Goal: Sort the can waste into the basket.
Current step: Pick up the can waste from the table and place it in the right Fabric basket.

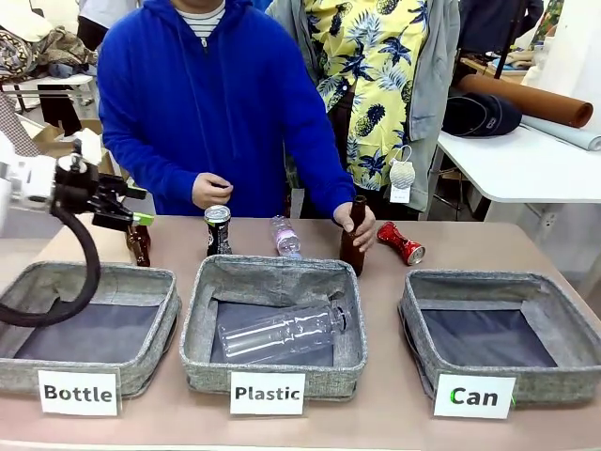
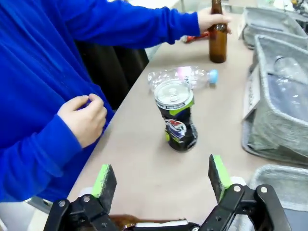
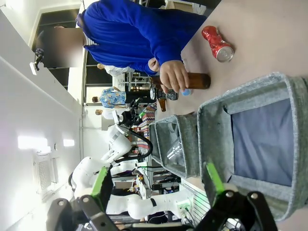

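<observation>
The slim dark can [image 1: 218, 230] with a silver top stands upright behind the middle basket, and the left wrist view shows this dark can [image 2: 176, 115] a little ahead of my open left gripper [image 2: 161, 179]. From the front, my left gripper [image 1: 140, 208] hovers at the table's far left, above a brown bottle [image 1: 139, 243]. The crushed red can [image 1: 401, 243] lies on its side behind the grey "Can" basket [image 1: 474, 278]. My right gripper [image 3: 156, 183] is open short of that basket [image 3: 240, 91], with the red can [image 3: 217, 43] beyond it.
A person in blue holds a second brown bottle [image 1: 353, 237] upright near the red can. A clear plastic bottle [image 1: 285, 237] lies beside the dark can. The "Plastic" basket [image 1: 202, 310] holds another clear bottle, and the "Bottle" basket [image 1: 160, 282] is at the left.
</observation>
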Controlling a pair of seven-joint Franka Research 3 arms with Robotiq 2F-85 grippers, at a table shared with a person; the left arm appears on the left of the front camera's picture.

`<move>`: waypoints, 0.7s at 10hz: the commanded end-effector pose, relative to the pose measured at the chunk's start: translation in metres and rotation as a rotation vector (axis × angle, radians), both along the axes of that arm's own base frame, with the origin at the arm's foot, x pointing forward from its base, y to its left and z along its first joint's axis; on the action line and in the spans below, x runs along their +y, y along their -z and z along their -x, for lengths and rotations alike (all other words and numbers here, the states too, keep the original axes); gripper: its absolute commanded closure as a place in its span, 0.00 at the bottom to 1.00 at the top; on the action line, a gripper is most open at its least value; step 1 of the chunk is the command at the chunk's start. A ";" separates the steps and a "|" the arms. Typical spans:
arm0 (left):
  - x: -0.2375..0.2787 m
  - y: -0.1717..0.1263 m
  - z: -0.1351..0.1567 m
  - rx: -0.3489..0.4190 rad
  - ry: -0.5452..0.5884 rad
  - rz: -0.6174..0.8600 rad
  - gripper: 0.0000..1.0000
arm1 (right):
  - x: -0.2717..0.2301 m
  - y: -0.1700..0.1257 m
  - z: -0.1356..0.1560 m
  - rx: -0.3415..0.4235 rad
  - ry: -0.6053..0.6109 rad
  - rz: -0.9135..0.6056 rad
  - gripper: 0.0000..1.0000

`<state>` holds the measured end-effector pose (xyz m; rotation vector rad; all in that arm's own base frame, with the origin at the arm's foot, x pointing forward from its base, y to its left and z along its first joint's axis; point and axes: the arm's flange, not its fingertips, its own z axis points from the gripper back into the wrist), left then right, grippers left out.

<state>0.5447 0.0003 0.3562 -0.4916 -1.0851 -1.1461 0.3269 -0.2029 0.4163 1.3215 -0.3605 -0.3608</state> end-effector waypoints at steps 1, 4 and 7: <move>-0.014 0.012 -0.018 -0.076 -0.066 -0.016 0.00 | 0.000 -0.001 0.001 -0.025 -0.005 0.004 0.00; -0.032 0.030 -0.052 0.009 -0.027 -0.045 0.00 | 0.000 -0.001 0.001 -0.025 -0.005 0.004 0.00; 0.061 -0.032 0.015 0.120 0.160 0.160 0.00 | 0.000 -0.001 0.001 -0.025 -0.005 0.004 0.00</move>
